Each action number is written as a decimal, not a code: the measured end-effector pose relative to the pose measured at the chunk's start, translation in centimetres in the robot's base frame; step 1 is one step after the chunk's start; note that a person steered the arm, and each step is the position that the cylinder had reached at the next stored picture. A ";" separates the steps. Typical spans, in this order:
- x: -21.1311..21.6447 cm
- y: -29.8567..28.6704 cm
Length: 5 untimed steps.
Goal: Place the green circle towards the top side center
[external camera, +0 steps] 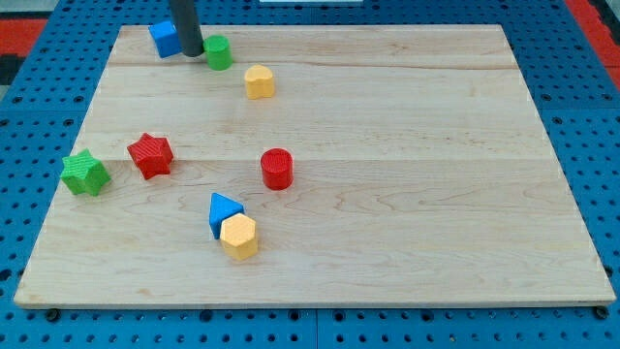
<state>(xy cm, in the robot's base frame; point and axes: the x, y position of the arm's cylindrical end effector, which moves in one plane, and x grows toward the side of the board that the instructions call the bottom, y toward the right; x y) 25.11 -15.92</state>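
The green circle (218, 51) stands near the board's top edge, left of centre. My tip (191, 53) is on the board right at the circle's left side, touching or nearly touching it. The rod rises out of the view's top. A blue block (164, 39) sits just left of the rod, partly hidden behind it.
A yellow block (259, 82) lies right and below the green circle. A red star (151, 155) and a green star (85, 173) are at the left. A red cylinder (276, 168) is mid-board. A blue triangle (224, 210) touches a yellow hexagon (239, 237) lower down.
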 end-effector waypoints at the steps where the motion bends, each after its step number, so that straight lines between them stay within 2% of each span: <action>1: 0.5 0.1; 5: 2.4 10.4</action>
<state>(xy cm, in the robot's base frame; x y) 27.47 -5.56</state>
